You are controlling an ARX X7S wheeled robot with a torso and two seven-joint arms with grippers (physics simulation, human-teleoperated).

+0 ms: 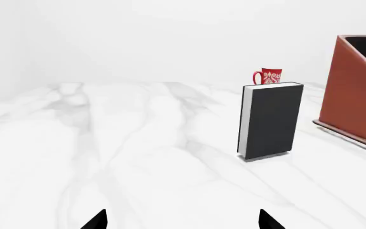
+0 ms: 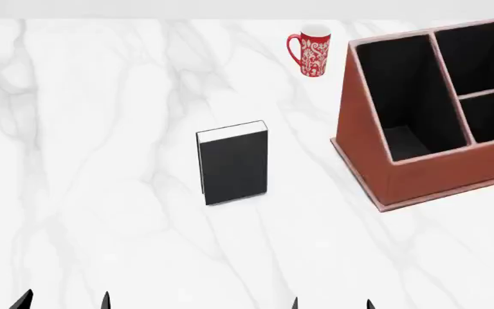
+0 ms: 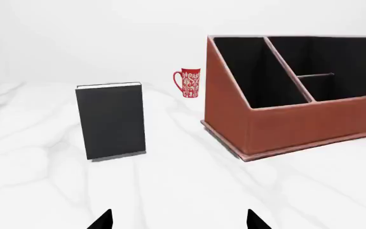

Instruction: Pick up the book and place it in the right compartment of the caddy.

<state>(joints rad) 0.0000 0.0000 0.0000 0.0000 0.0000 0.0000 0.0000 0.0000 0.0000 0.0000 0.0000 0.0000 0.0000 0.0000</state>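
book (image 2: 233, 166): we see it standing upright on the surface (image 2: 101, 161), black cover toward us, white page edges on top; free of any claw, so we judge the pick not yet begun
caddy (image 2: 363, 129): to the book's right and apart from it, open top facing us; a long slot on its left, divided slots on its right, partly cut off by the head view's edge
mug (image 2: 310, 50): behind both, well apart, so we think it stays out of the way
left claw (image 1: 181, 220): only two dark tips show, spread wide and holding nothing, aimed roughly toward the book
right claw (image 3: 179, 220): tips wide apart too, empty, facing book and caddy
why upright: standing, the book offers both covers to a side pinch, we judge
risk: a nudge could topple it
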